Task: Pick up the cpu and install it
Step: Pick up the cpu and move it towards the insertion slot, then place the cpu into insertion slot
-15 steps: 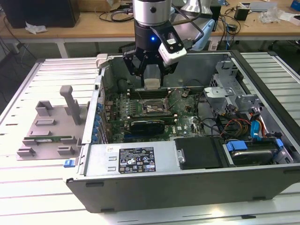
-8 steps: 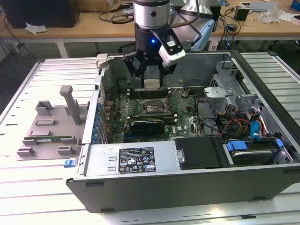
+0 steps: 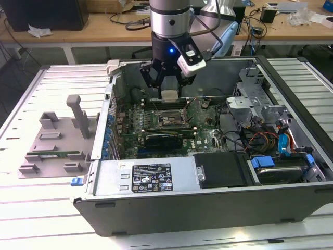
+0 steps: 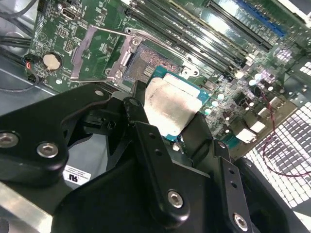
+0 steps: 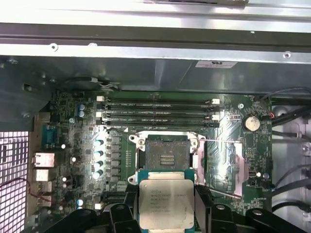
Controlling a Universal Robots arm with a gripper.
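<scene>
The cpu [image 5: 166, 201], a flat square chip with a silver-grey metal top, hangs between my black gripper's fingers [image 5: 201, 206]. It also shows as a pale square [image 3: 169, 96] under the gripper [image 3: 169, 86] in the exterior view, and smeared grey [image 4: 170, 107] in the second wrist view. The gripper is shut on it, a little above the motherboard [image 3: 203, 130] inside the open computer case [image 3: 218, 187]. The dark square socket [image 5: 165, 154] lies just beyond the chip, with its metal load plate [image 5: 224, 162] flipped open beside it.
Memory slots [image 5: 158, 111] run along the far side of the socket. Drive cages and coloured cables [image 3: 270, 130] take up the case at the exterior view's right. A grey fixture [image 3: 54, 143] with a green memory stick sits on the table at the exterior view's left.
</scene>
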